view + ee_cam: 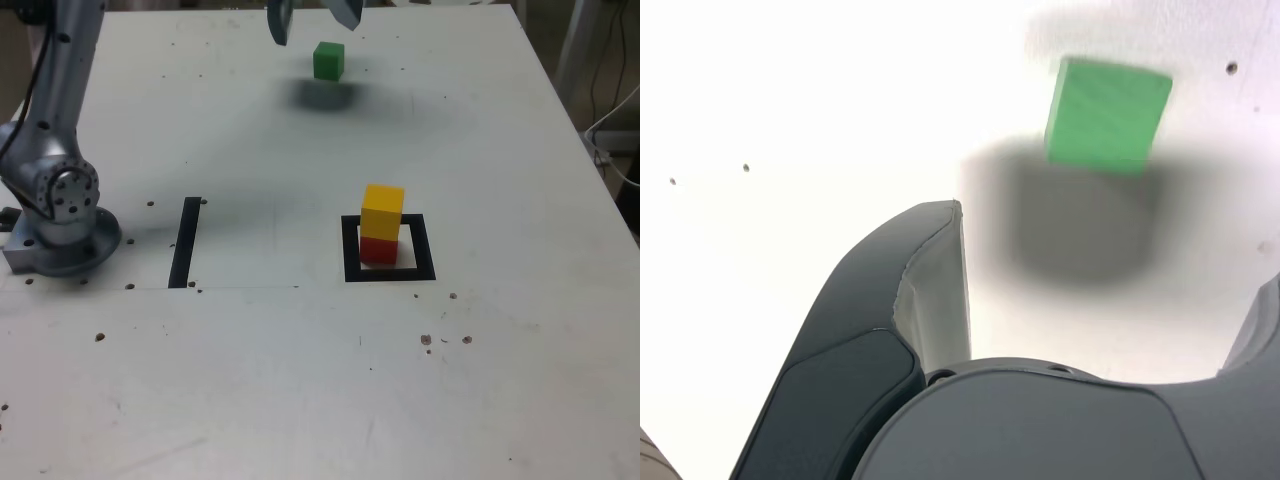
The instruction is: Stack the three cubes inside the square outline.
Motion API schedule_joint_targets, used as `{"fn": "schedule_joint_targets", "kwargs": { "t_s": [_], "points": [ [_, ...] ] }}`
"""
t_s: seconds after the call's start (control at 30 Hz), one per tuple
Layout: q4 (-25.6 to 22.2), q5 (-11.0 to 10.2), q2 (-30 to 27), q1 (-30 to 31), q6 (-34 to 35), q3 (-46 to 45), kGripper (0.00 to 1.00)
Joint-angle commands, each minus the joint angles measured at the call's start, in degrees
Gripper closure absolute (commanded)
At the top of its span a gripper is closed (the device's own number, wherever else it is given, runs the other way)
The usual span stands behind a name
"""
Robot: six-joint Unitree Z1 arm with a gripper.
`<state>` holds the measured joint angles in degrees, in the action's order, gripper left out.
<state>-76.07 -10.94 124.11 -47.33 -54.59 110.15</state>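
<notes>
A yellow cube rests on a red cube inside the black square outline, right of centre in the exterior view. The green cube lies alone on the white table near its far edge. My gripper hangs just above it, open, with only the two fingertips showing at the frame's upper edge. In the wrist view the green cube sits on the table beyond my spread fingers, apart from them, with a dark shadow beside it.
The arm's grey base stands at the exterior view's left. A straight black tape strip lies beside it. Small dark holes dot the white table. The table's right edge slants away, with cables beyond it.
</notes>
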Motion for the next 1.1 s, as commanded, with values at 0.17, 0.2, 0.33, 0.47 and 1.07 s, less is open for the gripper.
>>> {"fn": "schedule_joint_targets", "kwargs": {
  "t_s": [0.17,0.2,0.33,0.47,1.07],
  "points": [
    [-1.73,0.81,4.05,-1.39,-1.84,4.13,0.02],
    [-1.98,1.02,4.59,-1.41,-2.0,4.72,0.02],
    [-3.52,1.73,7.28,-1.37,-2.61,8.03,0.03],
    [-5.21,1.83,9.75,-1.39,-3.01,11.47,0.04],
    [-9.34,2.72,17.2,-1.41,-3.12,18.49,0.2]
  ]
}}
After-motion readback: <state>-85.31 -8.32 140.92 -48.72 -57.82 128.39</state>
